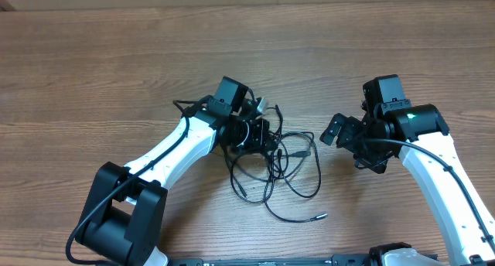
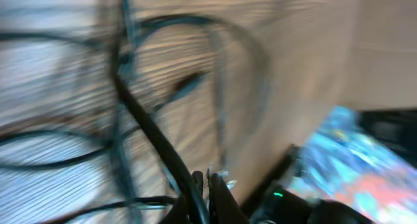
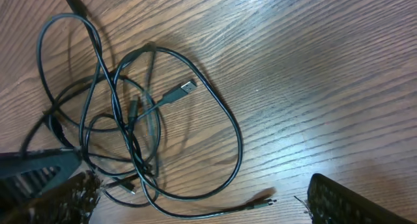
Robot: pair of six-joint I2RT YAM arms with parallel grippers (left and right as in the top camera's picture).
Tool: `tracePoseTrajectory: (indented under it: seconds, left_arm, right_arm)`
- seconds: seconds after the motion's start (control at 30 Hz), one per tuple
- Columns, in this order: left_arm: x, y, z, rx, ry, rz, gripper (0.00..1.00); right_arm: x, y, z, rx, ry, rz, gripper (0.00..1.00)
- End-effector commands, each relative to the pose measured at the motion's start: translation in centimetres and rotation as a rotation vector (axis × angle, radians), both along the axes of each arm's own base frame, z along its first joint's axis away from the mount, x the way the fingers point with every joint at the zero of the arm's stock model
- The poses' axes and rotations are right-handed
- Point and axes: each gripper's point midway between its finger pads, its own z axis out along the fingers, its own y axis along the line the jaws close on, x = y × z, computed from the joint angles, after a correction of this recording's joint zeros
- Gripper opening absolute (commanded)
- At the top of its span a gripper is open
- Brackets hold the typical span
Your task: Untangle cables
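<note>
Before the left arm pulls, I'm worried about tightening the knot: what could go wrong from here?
The left gripper is shut on a strand deep in the cables, where loops cross; pulling may drag or cinch the whole tangle.
The USB plug lies inside a loop and could snag as strands slide.
The right gripper is open beside the pile, holding nothing, so nothing anchors the rest.

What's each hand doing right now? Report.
Left hand: closed on the cables.
Right hand: open, holding nothing.
</note>
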Motion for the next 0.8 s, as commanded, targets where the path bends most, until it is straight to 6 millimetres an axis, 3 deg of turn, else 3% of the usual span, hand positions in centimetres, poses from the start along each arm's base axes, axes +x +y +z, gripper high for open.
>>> tracePoseTrajectory:
  seconds: [0.0, 0.17, 0.3, 0.4, 0.57, 0.77]
  left_arm:
    - [0.4, -2.2, 7.4, -0.313, -0.087, -0.127, 0.04]
    - [0.7, -2.5, 18.3, -0.527, -0.4, -0.246, 0.04]
    - [-1.5, -2.0, 28.1, -0.669, -0.727, -0.367, 0.04]
    - [-3.4, -0.9, 33.3, -0.703, -0.927, -0.401, 0.04]
    - [-5.7, 2.1, 39.0, -0.706, -1.117, -0.376, 0.04]
    - [-6.9, 5.9, 42.2, -0.665, -1.213, -0.283, 0.04]
  right_arm:
    - [-0.1, -0.3, -0.3, -0.015, 0.005, -0.008, 1.0]
    - [-0.2, -0.3, -0.5, -0.017, 0.01, -0.001, 1.0]
    - [-0.3, -0.3, -0.5, -0.017, 0.013, 0.0, 1.0]
    - [-0.3, -0.3, -0.5, -0.017, 0.012, 0.0, 1.0]
    - [-0.3, -0.3, -0.5, -0.017, 0.013, 0.0, 1.0]
    - [-0.3, -0.2, -0.5, -0.01, 0.014, 0.001, 1.0]
